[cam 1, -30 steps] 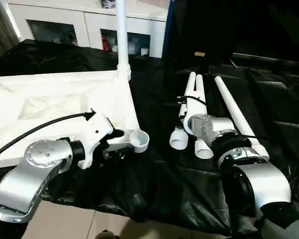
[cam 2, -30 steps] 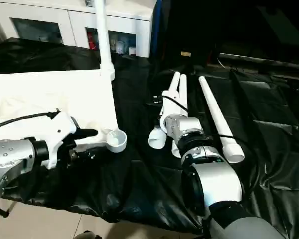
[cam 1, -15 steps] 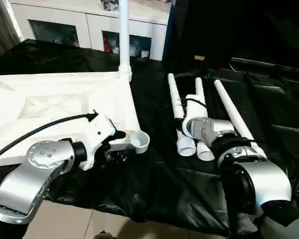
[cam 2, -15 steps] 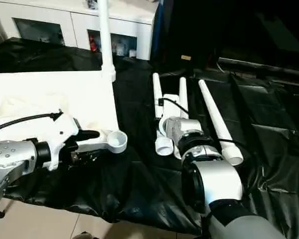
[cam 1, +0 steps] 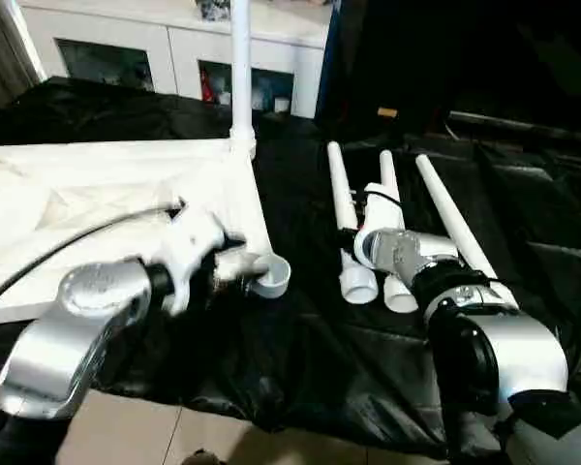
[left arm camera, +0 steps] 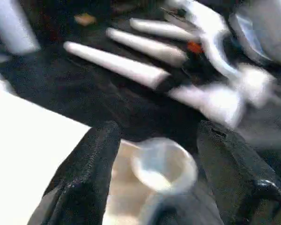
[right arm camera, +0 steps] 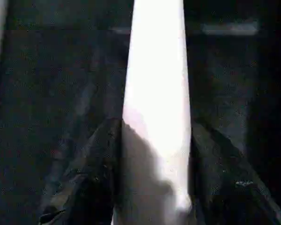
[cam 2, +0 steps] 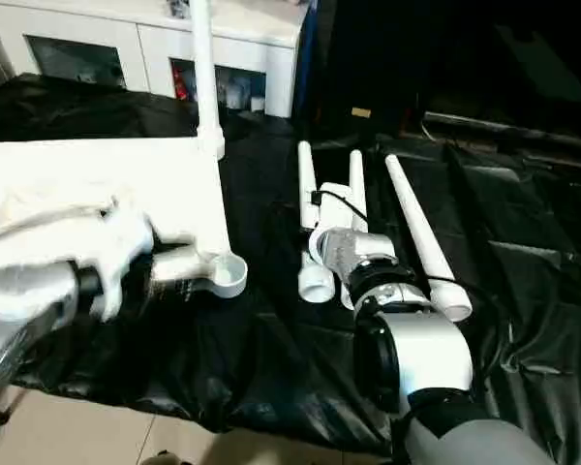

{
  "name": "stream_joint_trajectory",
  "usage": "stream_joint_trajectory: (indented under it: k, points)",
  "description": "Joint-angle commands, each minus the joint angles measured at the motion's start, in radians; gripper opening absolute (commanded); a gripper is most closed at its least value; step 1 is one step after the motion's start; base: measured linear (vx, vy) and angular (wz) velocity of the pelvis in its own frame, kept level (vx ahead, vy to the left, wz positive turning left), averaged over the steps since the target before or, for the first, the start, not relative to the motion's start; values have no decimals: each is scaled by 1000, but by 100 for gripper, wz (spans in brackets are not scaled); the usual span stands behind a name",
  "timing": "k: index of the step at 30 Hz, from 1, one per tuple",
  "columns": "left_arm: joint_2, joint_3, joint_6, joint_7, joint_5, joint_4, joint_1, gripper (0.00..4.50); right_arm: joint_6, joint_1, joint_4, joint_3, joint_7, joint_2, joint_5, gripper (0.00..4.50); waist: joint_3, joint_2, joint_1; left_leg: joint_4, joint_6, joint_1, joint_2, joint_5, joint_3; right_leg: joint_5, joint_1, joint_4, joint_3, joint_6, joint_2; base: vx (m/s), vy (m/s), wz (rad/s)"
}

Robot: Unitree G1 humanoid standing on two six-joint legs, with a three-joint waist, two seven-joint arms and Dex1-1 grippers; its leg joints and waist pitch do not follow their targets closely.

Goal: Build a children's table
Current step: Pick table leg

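We see the top (cam 1: 107, 194) lying ribbed side up on the black sheet (cam 1: 300, 358) at the left, with one leg (cam 1: 240, 68) already standing in its far corner socket. Our left gripper (left arm camera: 154, 154) hovers at the near corner socket (cam 1: 270, 274), its fingers (left arm camera: 91, 159) spread on either side of the empty cup without touching it. If we close here, we judge the fingers could catch only the rim, and a pull might drag the whole top along the slippery sheet or tilt the standing leg. To the right, three loose legs lie side by side: one (cam 1: 341, 208) nearest the top, a middle leg (cam 1: 387, 184), and a third (cam 1: 455, 223) angled off toward the edge. Our right gripper (right arm camera: 152, 140) sits over the leg nearest the top, its two fingers (right arm camera: 91, 164) closed against either side of the tube. The grip looks to be near the wide end, so the long tapered part may droop or swing when we lift, and it could knock the neighbouring legs, which lie close, and roll them away over the sheet. The smooth round plastic may also twist between the fingers. Carrying it across to the near socket, we risk clipping the left arm, which crowds that corner, or meeting the cup at a slant so the leg jams instead of seating.
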Motion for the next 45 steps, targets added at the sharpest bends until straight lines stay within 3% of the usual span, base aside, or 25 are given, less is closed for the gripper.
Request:
stream_joint_trajectory:
  k: [1,2,4,5,6,8,9,10,13,14,15,19,20,21,23,25,27,29,32,34,36,37,38,45]
  points:
    - [-49,37,9,88,0,45,-35,304,0,6,-62,-23,54,-22,29,183,-73,25,3,-64,-53,7,23,-145,-4,-19,59,-61,50,-170,-72,0,0,0]
    - [-78,53,15,115,-9,62,-50,304,23,12,-76,-31,71,-28,42,183,-73,30,4,-63,-52,8,22,-141,-5,-11,58,-61,50,-173,-72,0,0,0]
    - [-116,77,23,148,-27,81,-68,304,43,26,-108,-28,111,-35,55,183,-75,27,5,-62,-43,8,21,-127,-4,17,61,-61,49,-179,-70,0,0,0]
    - [-160,106,47,178,-56,98,-93,304,61,50,-167,-24,167,-40,76,183,-77,43,8,-59,-40,7,20,-117,-6,42,63,-57,50,-187,-71,0,0,0]
    - [-181,121,64,190,-74,105,-106,304,66,65,-205,-22,197,-41,88,183,-78,33,10,-58,-30,8,23,-107,-5,72,64,-59,50,-192,-71,0,0,0]
    - [-226,155,100,203,-124,120,-134,304,59,113,-312,-14,271,-38,120,183,-78,31,15,-57,-15,5,20,-95,-3,85,67,-59,49,-201,-72,0,0,0]
    - [-265,184,136,212,-173,145,-163,304,43,174,-432,4,356,-34,155,183,-79,34,17,-56,-13,6,22,-91,-5,86,67,-60,49,-203,-74,0,0,0]
    - [-273,191,143,214,-184,151,-169,304,42,187,-458,9,375,-33,163,183,-76,31,22,-56,-1,7,19,-94,-1,83,67,-66,49,-199,-71,0,0,0]
    - [-337,237,187,237,-250,221,-227,304,103,306,-676,41,547,-36,272,182,-75,39,26,-57,8,9,22,-119,-5,23,67,-71,49,-205,-74,0,0,0]
    - [-339,239,189,238,-252,224,-229,304,108,311,-685,41,553,-37,277,182,-72,35,26,-60,13,8,22,-126,-5,8,70,-77,49,-197,-72,0,0,0]
    - [-375,262,218,251,-284,266,-263,304,180,383,-819,55,633,-47,351,182,-70,34,27,-61,19,10,22,-136,-4,-21,69,-83,49,-186,-71,0,0,0]
    - [-425,301,248,266,-347,295,-303,304,225,463,-960,86,709,-59,407,182,-73,36,38,-60,24,9,25,-127,-8,-49,69,-85,47,-183,-77,0,0,0]
    - [-451,321,263,270,-390,304,-328,304,249,499,-1030,104,747,-64,442,182,-70,33,36,-63,14,7,24,-142,-8,-96,69,-90,47,-181,-77,0,0,0]
    - [-451,321,263,270,-390,304,-328,304,249,499,-1030,104,747,-64,442,182,-71,33,41,-60,13,11,26,-143,-8,-108,65,-92,49,-181,-80,0,0,0]
    - [-483,349,270,276,-455,300,-357,304,282,525,-1097,133,783,-76,473,182,-69,33,43,-60,13,7,24,-145,-8,-136,67,-96,47,-171,-79,0,0,0]
    - [-503,370,271,282,-494,289,-374,304,289,530,-1115,146,789,-83,475,182,-68,26,43,-60,16,4,23,-137,-8,-142,68,-98,47,-165,-79,0,0,0]
    - [-511,377,280,281,-506,280,-387,304,307,539,-1140,152,789,-88,479,182,-66,27,45,-61,16,5,24,-138,-9,-178,64,-100,47,-152,-80,0,0,0]
    - [-513,380,291,280,-514,274,-391,269,318,544,-1156,157,789,-89,483,182,-67,28,48,-61,14,6,25,-135,-9,-191,62,-102,47,-137,-79,0,0,0]
    - [-508,370,294,310,-501,261,-387,266,313,547,-1171,173,775,-89,471,182,-69,29,53,-63,9,6,27,-124,-11,-169,60,-99,47,-129,-79,0,0,0]
    - [-511,372,291,335,-499,255,-385,226,303,546,-1172,177,761,-85,463,182,-69,28,53,-64,4,4,28,-116,-12,-149,61,-95,47,-131,-79,0,0,0]
    - [-517,375,286,369,-496,248,-386,230,288,542,-1175,178,736,-79,453,182,-70,29,53,-63,4,5,28,-114,-11,-130,61,-95,47,-135,-79,0,0,0]
    - [-530,385,287,419,-487,243,-390,221,266,538,-1181,183,707,-71,432,182,-69,15,52,-63,7,5,28,-108,-8,-120,62,-96,47,-138,-79,0,0,0]
    - [-542,393,287,456,-480,238,-393,204,248,534,-1189,187,685,-63,415,182,-69,22,53,-64,1,2,30,-97,-11,-103,63,-90,47,-140,-81,0,0,0]
    - [-574,382,272,586,-424,240,-404,183,196,514,-1223,247,595,-33,335,181,-68,24,50,-65,2,2,27,-97,-10,-111,62,-96,47,-117,-79,0,0,0]
